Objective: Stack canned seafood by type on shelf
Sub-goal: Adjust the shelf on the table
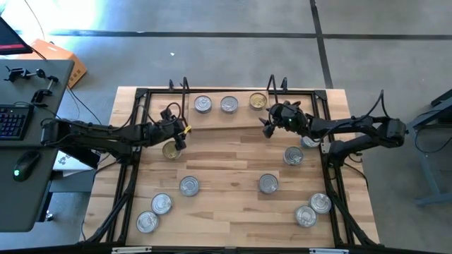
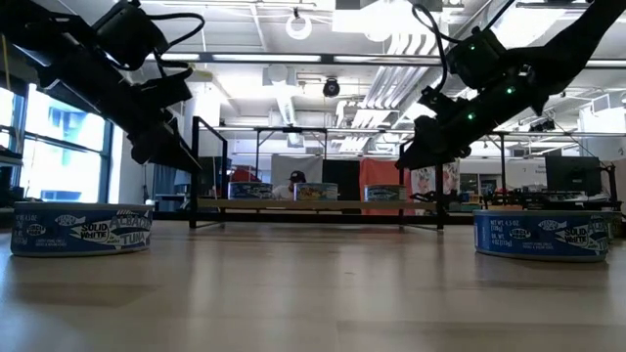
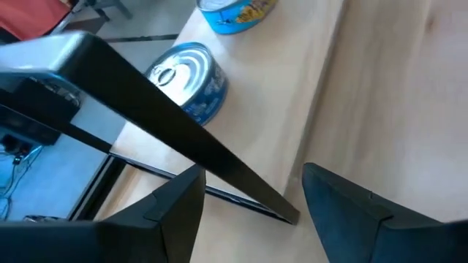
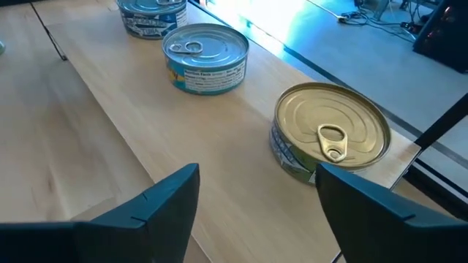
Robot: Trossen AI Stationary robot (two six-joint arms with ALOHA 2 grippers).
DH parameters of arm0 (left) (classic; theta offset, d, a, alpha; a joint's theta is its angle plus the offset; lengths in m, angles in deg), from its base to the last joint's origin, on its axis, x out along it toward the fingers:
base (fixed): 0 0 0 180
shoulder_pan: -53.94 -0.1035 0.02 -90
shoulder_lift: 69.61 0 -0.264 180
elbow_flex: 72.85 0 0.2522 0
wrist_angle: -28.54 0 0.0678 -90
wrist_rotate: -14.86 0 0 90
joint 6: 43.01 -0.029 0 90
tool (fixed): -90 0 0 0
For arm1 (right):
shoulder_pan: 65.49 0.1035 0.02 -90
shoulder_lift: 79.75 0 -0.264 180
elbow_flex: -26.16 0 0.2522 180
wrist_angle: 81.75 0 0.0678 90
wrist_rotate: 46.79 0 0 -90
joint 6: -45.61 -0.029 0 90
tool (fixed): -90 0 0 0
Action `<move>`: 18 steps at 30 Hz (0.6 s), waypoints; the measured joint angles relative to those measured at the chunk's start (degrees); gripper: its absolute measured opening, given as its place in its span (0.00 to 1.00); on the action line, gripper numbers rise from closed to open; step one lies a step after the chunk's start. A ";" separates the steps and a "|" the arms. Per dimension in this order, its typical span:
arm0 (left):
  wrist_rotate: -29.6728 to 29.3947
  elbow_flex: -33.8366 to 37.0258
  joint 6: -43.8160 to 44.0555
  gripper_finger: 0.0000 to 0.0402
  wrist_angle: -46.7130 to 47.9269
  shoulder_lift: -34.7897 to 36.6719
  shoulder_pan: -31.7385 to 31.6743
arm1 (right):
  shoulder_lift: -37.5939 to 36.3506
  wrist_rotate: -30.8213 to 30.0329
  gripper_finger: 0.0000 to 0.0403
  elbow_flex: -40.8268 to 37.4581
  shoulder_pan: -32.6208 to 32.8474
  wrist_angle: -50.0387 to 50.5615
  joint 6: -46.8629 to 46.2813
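Note:
The shelf (image 1: pixel 226 120) stands across the table's far part. On its board stand two silver-lidded cans (image 1: pixel 203 104) (image 1: pixel 229 104) and, at its right end, a gold-topped can (image 1: pixel 258 101). My right gripper (image 4: pixel 256 190) is open just short of that gold-topped can (image 4: pixel 333 139), nothing between its fingers. My left gripper (image 3: pixel 252 197) is open and empty at the shelf's left end, by a black upright (image 3: pixel 183 139), looking at a silver can (image 3: pixel 189 79). Another gold-topped can (image 1: pixel 171 150) rests on the table beneath the left gripper (image 1: pixel 180 134).
Several more cans are spread over the tabletop: two near the middle (image 1: pixel 188 185) (image 1: pixel 268 183), two at the near left (image 1: pixel 162 204) (image 1: pixel 147 222), two at the near right (image 1: pixel 306 216) (image 1: pixel 320 203), and two under the right arm (image 1: pixel 293 155) (image 1: pixel 309 141). A desk with a keyboard (image 1: pixel 10 120) stands left of the table.

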 joint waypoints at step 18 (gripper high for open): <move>3.29 -0.02 -6.10 0.42 -3.25 -1.30 -8.36 | -0.02 -0.86 0.68 0.04 1.33 2.73 -2.44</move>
